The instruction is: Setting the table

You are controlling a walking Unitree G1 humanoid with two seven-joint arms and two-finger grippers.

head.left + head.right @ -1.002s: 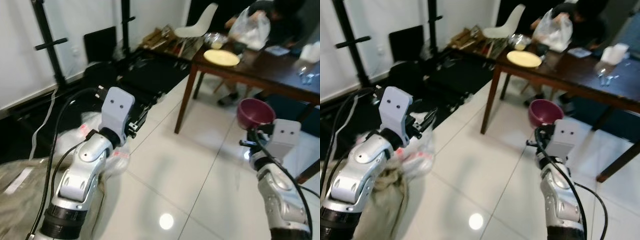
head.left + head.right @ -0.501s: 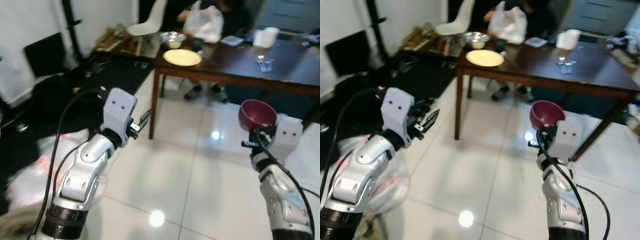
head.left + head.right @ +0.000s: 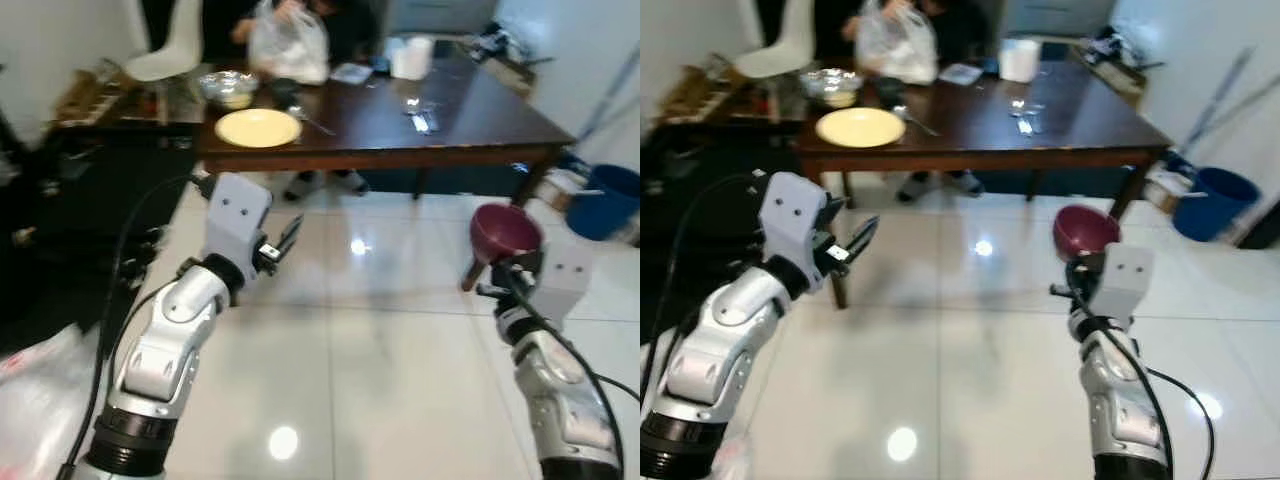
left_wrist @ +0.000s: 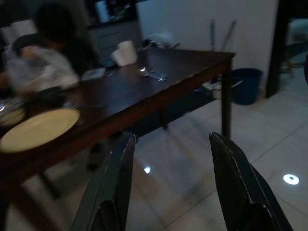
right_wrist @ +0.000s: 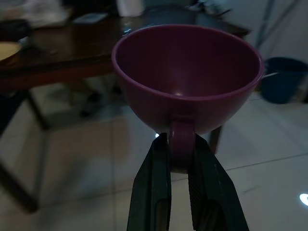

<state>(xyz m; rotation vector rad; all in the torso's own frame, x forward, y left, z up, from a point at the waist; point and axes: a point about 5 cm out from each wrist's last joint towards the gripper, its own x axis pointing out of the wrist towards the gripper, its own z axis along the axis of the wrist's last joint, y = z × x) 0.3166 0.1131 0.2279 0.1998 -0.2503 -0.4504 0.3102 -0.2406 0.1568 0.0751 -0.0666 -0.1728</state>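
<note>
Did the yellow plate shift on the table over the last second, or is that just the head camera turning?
Cannot tell. The whole view swung, so the camera moved; the yellow plate sits near the table corner beside the glass bowl, as before.

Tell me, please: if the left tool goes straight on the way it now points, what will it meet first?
Probably the dark wooden table. The left tool, its fingers open, aims at the near table edge, right of the yellow plate. Only bare floor lies between, though depth is unclear.

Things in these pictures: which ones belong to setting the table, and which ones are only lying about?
For the job: purple bowl clamped in the right gripper; dark table; yellow plate; open left gripper.

Lying about: blue bucket; white chair; white bag.
</note>
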